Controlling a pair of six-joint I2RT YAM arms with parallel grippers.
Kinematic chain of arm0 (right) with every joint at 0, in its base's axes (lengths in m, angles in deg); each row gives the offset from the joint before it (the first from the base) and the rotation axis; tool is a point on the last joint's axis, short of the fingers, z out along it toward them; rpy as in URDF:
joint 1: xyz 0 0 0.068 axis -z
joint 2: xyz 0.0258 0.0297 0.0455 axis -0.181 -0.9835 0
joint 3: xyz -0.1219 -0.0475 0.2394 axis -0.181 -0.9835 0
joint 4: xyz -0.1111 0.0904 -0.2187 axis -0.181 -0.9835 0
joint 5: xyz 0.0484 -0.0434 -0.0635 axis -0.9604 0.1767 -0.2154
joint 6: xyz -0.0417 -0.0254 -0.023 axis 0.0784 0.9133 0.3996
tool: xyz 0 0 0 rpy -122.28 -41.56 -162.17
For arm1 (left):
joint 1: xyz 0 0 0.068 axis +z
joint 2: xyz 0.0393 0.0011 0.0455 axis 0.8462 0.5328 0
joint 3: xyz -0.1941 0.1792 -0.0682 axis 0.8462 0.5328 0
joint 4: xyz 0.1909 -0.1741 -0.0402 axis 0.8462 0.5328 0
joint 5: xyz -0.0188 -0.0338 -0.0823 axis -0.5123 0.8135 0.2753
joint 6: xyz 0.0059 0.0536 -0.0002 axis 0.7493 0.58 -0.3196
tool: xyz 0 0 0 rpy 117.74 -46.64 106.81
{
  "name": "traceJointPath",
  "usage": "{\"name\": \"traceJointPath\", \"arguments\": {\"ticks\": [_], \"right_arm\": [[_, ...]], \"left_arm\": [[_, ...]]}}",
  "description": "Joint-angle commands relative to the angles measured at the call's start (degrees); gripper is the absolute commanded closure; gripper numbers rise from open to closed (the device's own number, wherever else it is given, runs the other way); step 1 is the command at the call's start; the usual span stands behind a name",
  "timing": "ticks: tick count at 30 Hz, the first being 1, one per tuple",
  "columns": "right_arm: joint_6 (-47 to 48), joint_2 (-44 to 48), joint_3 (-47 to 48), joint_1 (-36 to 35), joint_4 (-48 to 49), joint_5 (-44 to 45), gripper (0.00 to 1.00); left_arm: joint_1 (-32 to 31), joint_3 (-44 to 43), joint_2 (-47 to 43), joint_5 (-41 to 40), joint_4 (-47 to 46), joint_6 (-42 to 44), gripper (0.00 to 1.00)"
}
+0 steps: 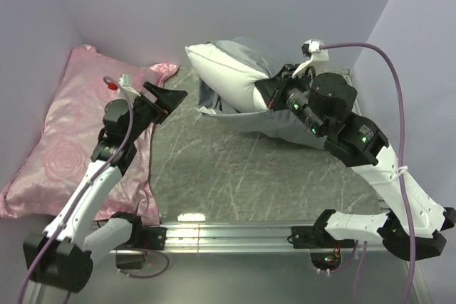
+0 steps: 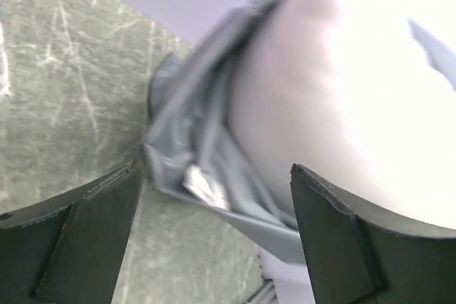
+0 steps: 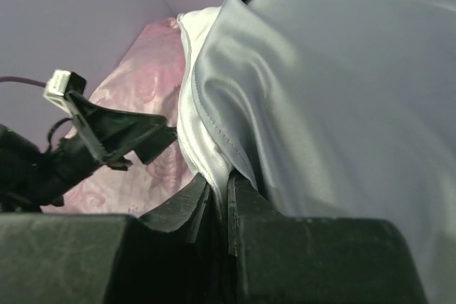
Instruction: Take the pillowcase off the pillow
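The white pillow (image 1: 222,77) is held up at the back of the table, half out of the grey pillowcase (image 1: 285,132), which hangs bunched under and behind it. My right gripper (image 1: 268,95) is shut on a fold of the pillow's white fabric (image 3: 192,122). In the right wrist view the pillowcase's hem (image 3: 342,90) lies right beside the gripper (image 3: 219,179). My left gripper (image 1: 171,97) is open and empty, left of the pillow. In the left wrist view the gripper (image 2: 214,169) faces the pillowcase's loose edge (image 2: 203,133) and the pillow (image 2: 342,90), apart from both.
A pink rose-patterned satin pillow (image 1: 64,133) lies along the left wall, under my left arm. The grey marbled mat (image 1: 228,169) covers the table middle. Lilac walls close the back and sides. A metal rail (image 1: 228,233) runs along the near edge.
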Motion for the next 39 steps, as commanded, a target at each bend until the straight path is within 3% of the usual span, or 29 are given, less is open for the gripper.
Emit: {"name": "traceJointPath", "arguments": {"ticks": [1, 7, 12, 18, 22, 26, 29, 39], "right_arm": [[-2.50, 2.89, -4.69, 0.34, 8.14, -0.93, 1.00], [-2.95, 4.56, -15.86, -4.84, 14.82, 0.55, 1.00], [-2.95, 3.34, -19.75, -10.46, 18.43, 3.37, 1.00], [-1.10, 0.00, -17.30, -14.87, 18.17, 7.76, 1.00], [-0.75, -0.71, -16.67, -15.31, 18.43, 8.55, 1.00], [-1.01, -1.24, -16.94, -15.83, 19.13, 8.99, 1.00], [-0.49, -1.59, -16.85, -17.06, 19.22, 11.01, 1.00], [1.27, -1.94, -16.94, -21.81, 19.66, 15.85, 1.00]], "left_arm": [[-0.12, -1.89, -4.96, 0.17, 7.84, -2.39, 0.10], [-1.09, -0.30, -8.66, 3.43, 4.24, -9.35, 0.03], [-2.49, -0.39, -10.69, 3.78, 2.48, -12.87, 0.01], [-7.59, -0.48, -8.85, 2.73, 5.63, -14.72, 0.07], [-11.37, 3.03, -13.50, -4.11, 8.35, -16.47, 0.12], [-11.73, 3.83, -15.35, -5.09, 10.48, -16.83, 0.13], [-12.08, 3.91, -15.35, -5.10, 12.76, -17.97, 0.22], [-12.43, 7.69, -12.90, -6.50, 7.94, -22.62, 0.16]]}}
